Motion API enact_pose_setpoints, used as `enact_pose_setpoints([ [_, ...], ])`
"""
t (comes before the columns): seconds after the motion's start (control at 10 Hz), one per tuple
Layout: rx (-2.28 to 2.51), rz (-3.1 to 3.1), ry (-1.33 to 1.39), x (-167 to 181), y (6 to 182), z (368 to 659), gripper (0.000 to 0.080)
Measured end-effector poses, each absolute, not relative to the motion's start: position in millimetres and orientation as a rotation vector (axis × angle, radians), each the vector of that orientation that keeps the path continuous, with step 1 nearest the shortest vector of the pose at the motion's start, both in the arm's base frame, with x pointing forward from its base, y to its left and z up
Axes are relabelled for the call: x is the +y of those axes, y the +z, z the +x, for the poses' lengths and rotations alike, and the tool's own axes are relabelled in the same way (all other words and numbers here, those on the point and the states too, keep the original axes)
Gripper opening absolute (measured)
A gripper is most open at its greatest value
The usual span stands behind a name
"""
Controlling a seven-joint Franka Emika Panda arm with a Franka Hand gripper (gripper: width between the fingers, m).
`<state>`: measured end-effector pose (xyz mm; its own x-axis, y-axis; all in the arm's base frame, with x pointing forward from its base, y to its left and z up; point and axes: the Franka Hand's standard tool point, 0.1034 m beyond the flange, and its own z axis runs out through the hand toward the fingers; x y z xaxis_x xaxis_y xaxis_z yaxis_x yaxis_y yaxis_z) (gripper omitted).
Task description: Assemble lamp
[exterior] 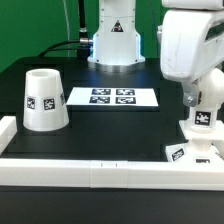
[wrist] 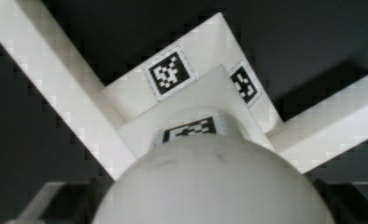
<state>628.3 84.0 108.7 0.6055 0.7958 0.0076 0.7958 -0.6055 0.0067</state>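
The white bulb [exterior: 202,124] stands upright on the square base [exterior: 188,152] at the exterior view's right, its tag facing the camera. My gripper [exterior: 201,110] comes down over the bulb and is shut on it. In the wrist view the bulb's round top [wrist: 202,180] fills the space between my dark fingers [wrist: 53,200], with the gripper [wrist: 202,208] around it. Beyond it lies the tagged base [wrist: 184,72]. The tapered shade [exterior: 45,98] stands alone at the exterior view's left, mouth down.
The marker board [exterior: 112,97] lies in the middle at the back. White border rails run along the front [exterior: 100,172] and the exterior view's left [exterior: 8,130]. In the wrist view rails [wrist: 56,70] meet beside the base.
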Motion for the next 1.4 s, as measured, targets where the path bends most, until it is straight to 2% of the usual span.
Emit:
enact_pose_setpoints([
  [0.7, 0.358, 3.177, 0.059, 85.8, 109.3, 629.5, 0.0576],
  [1.4, -0.672, 3.185, -0.006, 91.5, 106.0, 625.8, 0.0576],
])
